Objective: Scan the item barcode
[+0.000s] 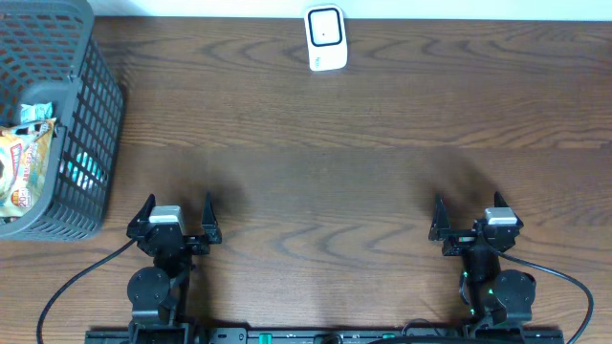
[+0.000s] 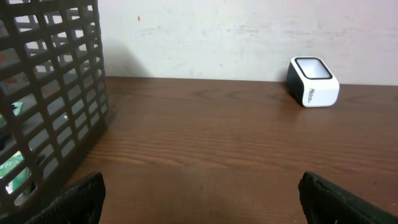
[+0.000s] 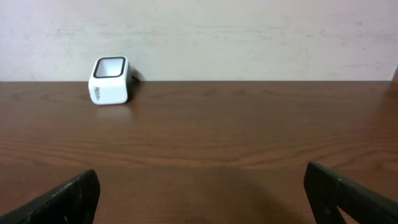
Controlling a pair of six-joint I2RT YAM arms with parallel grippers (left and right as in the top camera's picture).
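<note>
A white barcode scanner (image 1: pixel 325 38) with a dark window stands at the table's far edge, also visible as the scanner (image 2: pixel 313 81) in the left wrist view and the scanner (image 3: pixel 110 80) in the right wrist view. Packaged items (image 1: pixel 27 162) lie inside a dark mesh basket (image 1: pixel 91 105) at the far left; the basket's wall (image 2: pixel 53 93) fills the left of the left wrist view. My left gripper (image 1: pixel 175 218) rests open near the front edge, nothing between its fingers. My right gripper (image 1: pixel 470 218) is open too, empty, at the front right.
Brown wooden table (image 1: pixel 316 162) stretches between the grippers and the scanner. A pale wall (image 3: pixel 217 31) rises behind the table's far edge. Cables curve from both grippers out towards the front edge.
</note>
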